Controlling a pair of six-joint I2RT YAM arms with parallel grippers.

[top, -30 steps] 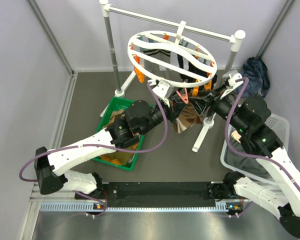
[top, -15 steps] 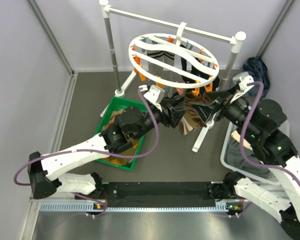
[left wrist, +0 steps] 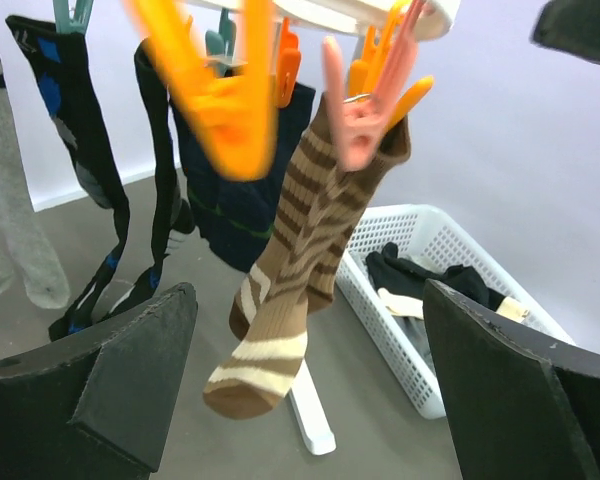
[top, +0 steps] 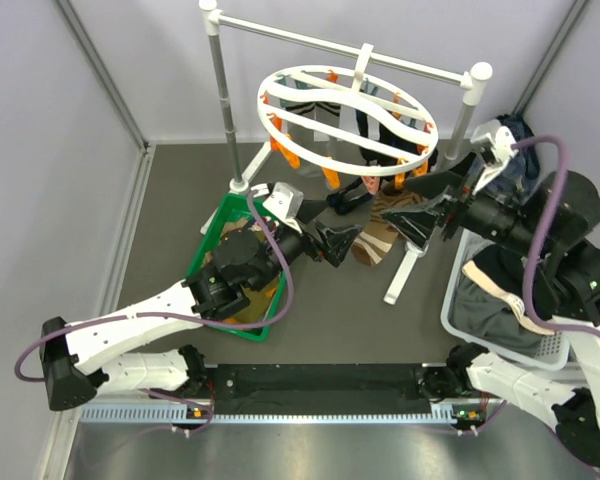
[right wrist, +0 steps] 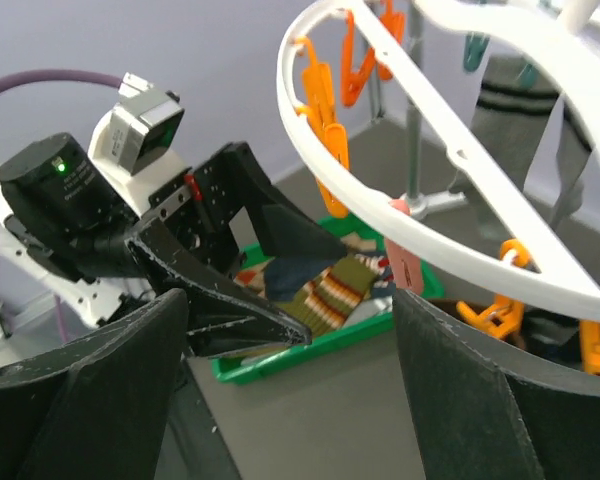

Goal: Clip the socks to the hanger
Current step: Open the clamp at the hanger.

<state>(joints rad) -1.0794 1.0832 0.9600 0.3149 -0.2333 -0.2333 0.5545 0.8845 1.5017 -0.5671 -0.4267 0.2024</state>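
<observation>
The white ring hanger (top: 348, 110) hangs from the rail, with orange clips and several socks on it. A brown striped sock (top: 375, 238) hangs at its near rim from an orange clip (left wrist: 355, 130), free of both grippers. My left gripper (top: 350, 222) stands open just left of that sock, which shows between its fingers (left wrist: 130, 370) in the wrist view. Just right of the sock my right gripper (top: 422, 205) is open and holds nothing. In the right wrist view the hanger (right wrist: 460, 170) arcs overhead. Dark socks (left wrist: 240, 190) hang behind.
A green tray (top: 205, 245) with loose socks (right wrist: 330, 290) lies under the left arm. The white lattice basket (top: 455, 310) with dark clothes stands on the right. The rail stand's foot (top: 398, 280) reaches under the sock. A dark bundle (top: 515, 140) lies at the back right.
Both grippers have opened and drawn back from the brown striped sock, the left one to the left and the right one upward. The sock now hangs from the clip alone.
</observation>
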